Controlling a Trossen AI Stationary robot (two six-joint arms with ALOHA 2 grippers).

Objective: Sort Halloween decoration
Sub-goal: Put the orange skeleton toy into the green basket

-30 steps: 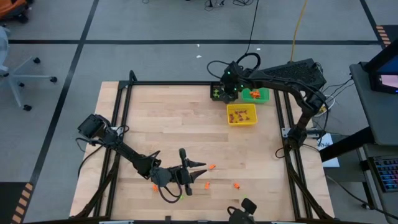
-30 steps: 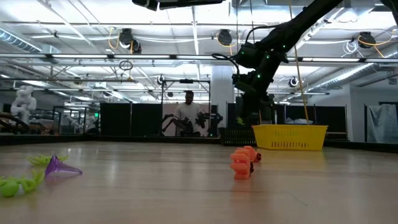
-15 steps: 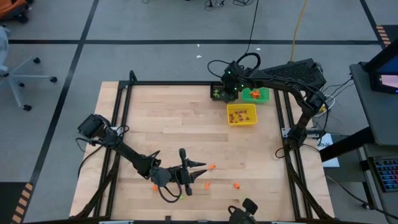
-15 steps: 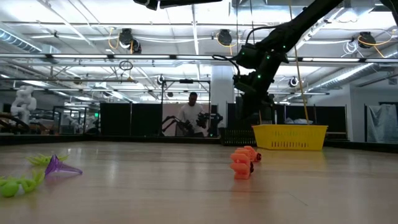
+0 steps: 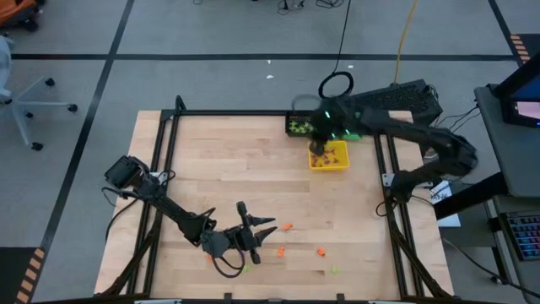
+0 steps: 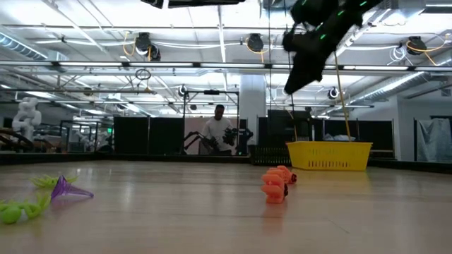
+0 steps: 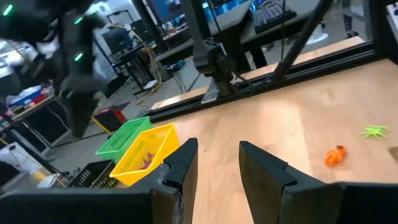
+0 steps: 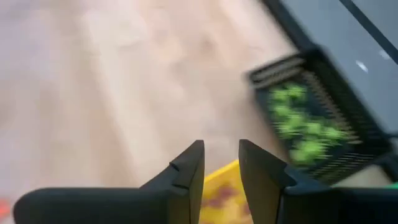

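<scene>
Left gripper (image 5: 268, 229) well above the near middle of the table (image 5: 228, 169), fingers (image 7: 186, 163) parted with nothing between. Just right of it, orange trinkets (image 5: 287, 226) loose on the wood, a light-green one (image 5: 334, 270) nearer the front edge; from table height, green and purple trinkets (image 6: 67, 189) at far left. Further right, at the far edge: black bin (image 8: 323, 118) holding green pieces, yellow bin (image 5: 328, 156), green bin (image 7: 121, 138). Right gripper (image 8: 221, 163) above the yellow bin, fingers slightly apart, empty.

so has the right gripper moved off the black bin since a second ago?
Yes. The right gripper has swung from the black bin to the yellow bin.
</scene>
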